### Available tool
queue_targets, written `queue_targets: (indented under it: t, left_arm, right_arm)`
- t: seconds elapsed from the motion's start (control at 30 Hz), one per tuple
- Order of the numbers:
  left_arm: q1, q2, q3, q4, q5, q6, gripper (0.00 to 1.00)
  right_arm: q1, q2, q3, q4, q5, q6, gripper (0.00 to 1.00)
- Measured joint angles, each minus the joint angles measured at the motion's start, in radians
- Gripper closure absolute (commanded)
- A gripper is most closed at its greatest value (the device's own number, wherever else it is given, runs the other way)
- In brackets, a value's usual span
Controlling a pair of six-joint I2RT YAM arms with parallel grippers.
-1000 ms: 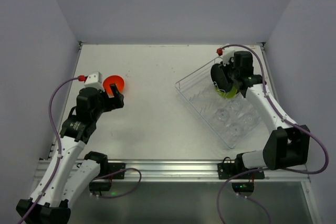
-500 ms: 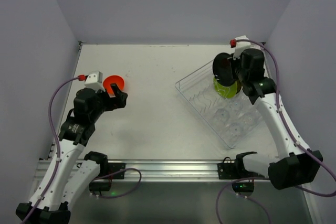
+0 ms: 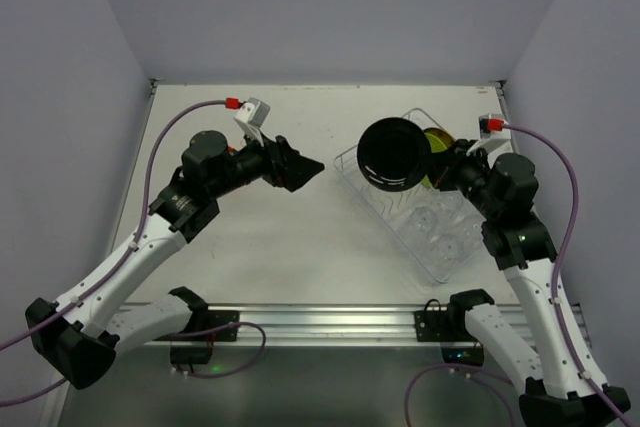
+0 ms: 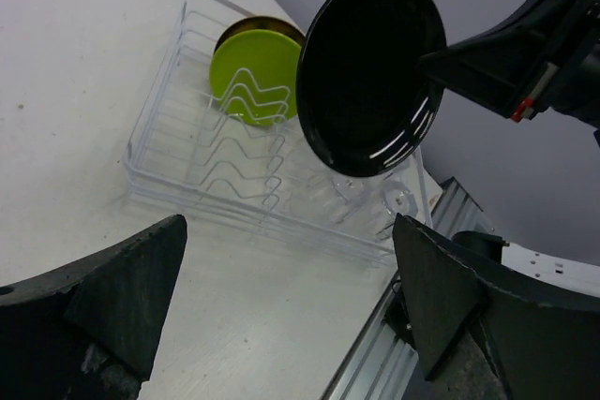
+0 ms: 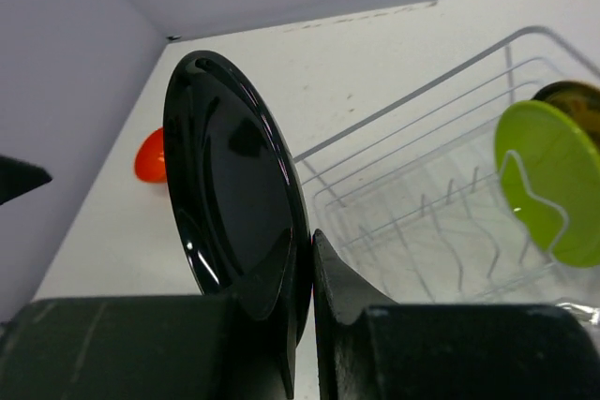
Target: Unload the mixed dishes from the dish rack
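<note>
The left arm point(image 3: 150, 237) is stretched from the near left toward the middle, its wrist held level above the table point(image 3: 300, 257). The left gripper point(image 3: 298, 167) is pointed right at the black plate point(image 3: 393, 154), and its jaws are spread wide with nothing between them.

The right arm point(image 3: 520, 237) is raised from the near right with the elbow bent. The right gripper point(image 5: 303, 278) is turned left, its jaws pinching the plate's edge with one finger on each face. The plate is held on edge in the air over the far-left part of the rack point(image 3: 352, 169), clear of the wire holder point(image 4: 239, 152). It hangs between the two grippers, apart from the left one.

The rack is set askew on the right of the table. A lime plate point(image 4: 251, 72) and an olive plate point(image 4: 258, 25) behind it are stood upright in the holder at the far end. In the top view both are largely hidden by the black plate and the right gripper.

Clear cups point(image 3: 443, 232) are seen in the near half of the rack, though their number cannot be made out. An orange bowl point(image 5: 150, 156) is seen in the right wrist view, on the table at the far left, and is partly cut off by the plate
</note>
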Motion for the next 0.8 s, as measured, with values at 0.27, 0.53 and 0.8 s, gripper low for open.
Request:
queue_targets:
  t: [0.27,0.53,0.8]
  left_arm:
    - [-0.108,0.121,0.103,0.05,0.019,0.002,0.11]
    - [-0.194,0.202,0.155,0.001,-0.042,0.013,0.23]
    - [-0.205,0.216,0.176,-0.02,-0.095,0.02,0.79]
  right_arm:
    - [0.001,-0.06,-0.121,0.062,-0.16,0.146,1.0]
    - [0.001,-0.06,-0.146,0.142,-0.288,0.207,1.0]
    - [0.003,-0.061,-0.183,0.205,-0.345,0.232,1.0]
